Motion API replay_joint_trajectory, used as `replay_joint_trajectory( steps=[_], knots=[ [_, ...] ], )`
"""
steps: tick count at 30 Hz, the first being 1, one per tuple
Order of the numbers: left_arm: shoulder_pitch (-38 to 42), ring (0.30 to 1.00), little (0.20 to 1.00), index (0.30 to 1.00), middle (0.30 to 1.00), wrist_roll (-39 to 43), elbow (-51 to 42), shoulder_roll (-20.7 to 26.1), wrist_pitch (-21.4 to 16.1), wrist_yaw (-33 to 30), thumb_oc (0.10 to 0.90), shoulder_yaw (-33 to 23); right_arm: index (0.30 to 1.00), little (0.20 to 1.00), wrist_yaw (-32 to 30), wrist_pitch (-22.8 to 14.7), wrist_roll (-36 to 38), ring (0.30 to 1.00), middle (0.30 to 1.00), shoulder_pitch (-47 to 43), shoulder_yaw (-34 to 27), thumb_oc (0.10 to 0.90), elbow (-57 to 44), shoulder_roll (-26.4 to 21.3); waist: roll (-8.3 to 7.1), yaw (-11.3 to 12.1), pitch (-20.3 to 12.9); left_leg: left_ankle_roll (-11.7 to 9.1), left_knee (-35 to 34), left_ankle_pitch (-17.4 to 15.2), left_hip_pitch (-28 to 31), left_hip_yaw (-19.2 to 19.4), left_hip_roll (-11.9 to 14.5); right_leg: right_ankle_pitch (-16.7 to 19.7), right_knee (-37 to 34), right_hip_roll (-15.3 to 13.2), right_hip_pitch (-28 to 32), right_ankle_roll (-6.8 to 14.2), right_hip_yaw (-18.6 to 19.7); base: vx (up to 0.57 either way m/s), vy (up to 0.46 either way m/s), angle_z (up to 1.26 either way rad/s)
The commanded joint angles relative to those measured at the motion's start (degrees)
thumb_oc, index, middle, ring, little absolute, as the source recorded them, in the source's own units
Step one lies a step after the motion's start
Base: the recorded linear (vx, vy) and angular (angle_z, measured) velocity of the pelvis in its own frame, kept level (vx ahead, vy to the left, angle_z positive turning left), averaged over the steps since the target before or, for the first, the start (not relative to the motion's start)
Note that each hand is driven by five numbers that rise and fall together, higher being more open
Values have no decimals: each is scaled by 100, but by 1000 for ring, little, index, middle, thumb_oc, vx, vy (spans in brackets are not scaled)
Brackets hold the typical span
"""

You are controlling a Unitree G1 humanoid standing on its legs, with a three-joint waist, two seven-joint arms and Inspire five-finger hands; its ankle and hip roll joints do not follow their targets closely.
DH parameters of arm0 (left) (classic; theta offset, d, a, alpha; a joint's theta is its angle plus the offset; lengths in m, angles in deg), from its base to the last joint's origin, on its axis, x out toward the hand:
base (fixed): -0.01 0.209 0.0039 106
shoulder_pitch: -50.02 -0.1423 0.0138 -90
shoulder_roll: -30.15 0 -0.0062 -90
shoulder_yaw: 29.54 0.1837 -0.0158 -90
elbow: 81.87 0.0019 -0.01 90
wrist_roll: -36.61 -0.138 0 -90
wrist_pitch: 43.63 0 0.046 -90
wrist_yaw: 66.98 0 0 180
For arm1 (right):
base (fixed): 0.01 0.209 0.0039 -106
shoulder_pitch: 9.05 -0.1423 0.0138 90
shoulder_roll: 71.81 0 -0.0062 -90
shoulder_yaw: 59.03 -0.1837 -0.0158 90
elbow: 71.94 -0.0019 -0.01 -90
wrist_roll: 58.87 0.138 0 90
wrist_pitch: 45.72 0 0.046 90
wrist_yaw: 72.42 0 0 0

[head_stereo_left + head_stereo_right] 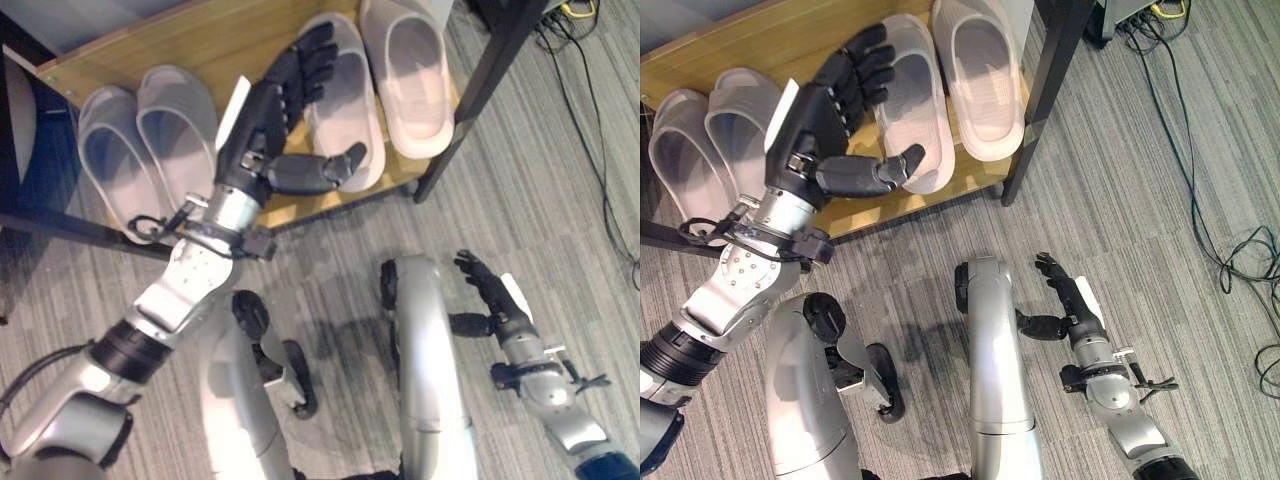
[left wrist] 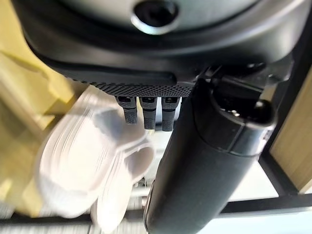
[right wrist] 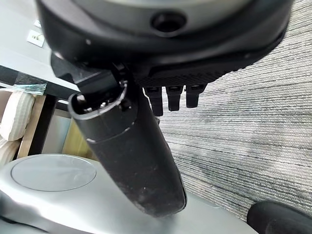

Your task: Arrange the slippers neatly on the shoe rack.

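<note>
Slippers sit in two pairs on the shoe rack (image 1: pixel 200 40) — grey pair (image 1: pixel 150 140), pale pair (image 1: pixel 375 85) — so little looks left, my left hand (image 1: pixel 275 120) spread empty above them, my right hand (image 1: pixel 495 300) relaxed and empty near the floor.

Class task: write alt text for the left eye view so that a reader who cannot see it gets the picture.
Four pale slippers lie in two pairs on a wooden shoe rack, and the robot's left hand hovers open between the pairs. The right hand hangs open low over grey striped carpet.
</note>
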Motion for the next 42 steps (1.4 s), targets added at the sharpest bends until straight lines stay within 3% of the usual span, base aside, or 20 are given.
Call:
replay_joint_trajectory(
  steps=[1,11,24,42],
  knots=[
    [925,900,900,900,900,-13,-70,-108,-338,209,800,-6,900,900,9,-313,-45,900,900,-204,-277,800,-660,-142,-212,73,-178,-280,-467,130,-16,-394,-100,-186,-156,-541,341,-277,496,0,0,0],
    [1848,900,900,900,900,-676,1230,-493,-187,12,800,432,900,900,36,-336,-22,900,900,-352,-129,800,-496,-156,-222,-66,-178,-274,-466,177,-16,-382,-135,-166,-180,-541,341,-219,543,-3,3,2],
    [2968,900,900,900,900,-947,2605,-882,-125,-218,800,838,900,900,34,-362,16,900,900,-590,113,800,-338,-189,-265,-201,-178,-296,-466,209,-16,-339,-154,-178,-161,-519,341,-159,628,0,0,0],
    [3739,900,900,900,900,-1344,3952,-847,95,-434,800,959,900,900,91,-366,93,900,900,-765,373,800,-178,-185,-333,-274,-178,-331,-402,223,-16,-338,-170,-173,-66,-475,341,-136,704,0,0,0]
  ],
)
